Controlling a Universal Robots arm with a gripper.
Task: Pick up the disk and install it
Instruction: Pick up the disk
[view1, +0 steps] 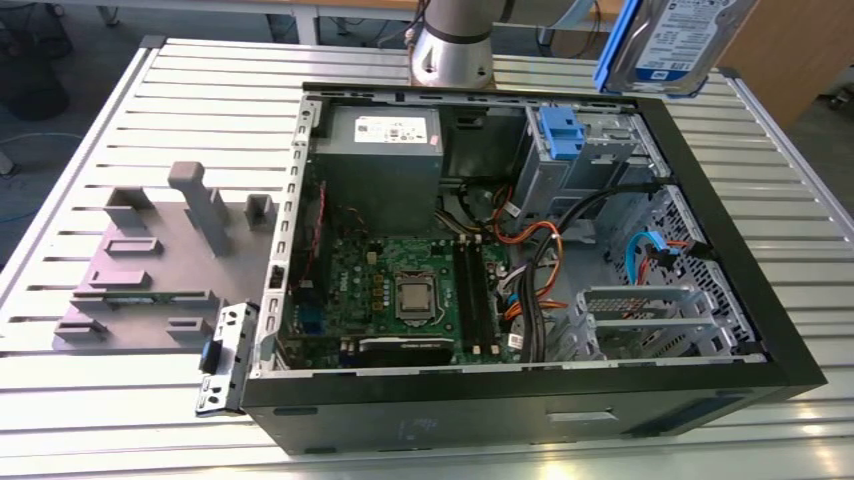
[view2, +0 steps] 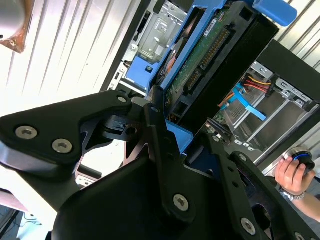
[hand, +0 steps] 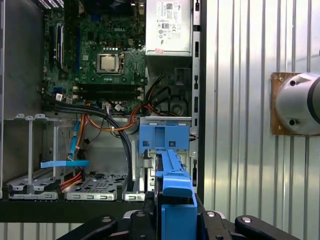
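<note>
From where I stand, the pincer (view2: 184, 131) is clamped on the disk (view1: 674, 40), holding it upright in the air above the open computer case (view1: 754, 290). The disk looks rigid, fairly heavy and knock-shy. Its blue frame (hand: 175, 200) seems the safest place to hold, clear of the bare circuit board (view2: 200, 70).

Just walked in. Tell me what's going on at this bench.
The robot arm's gripper is shut on the disk, a silver hard drive in a blue carrier, clamped between its fingers. It holds the disk in the air by the corner of the open computer case where the grey drive cage with the blue latch sits. The disk is not yet in the cage. In the second wrist view, a person's hand shows beyond the case.
</note>
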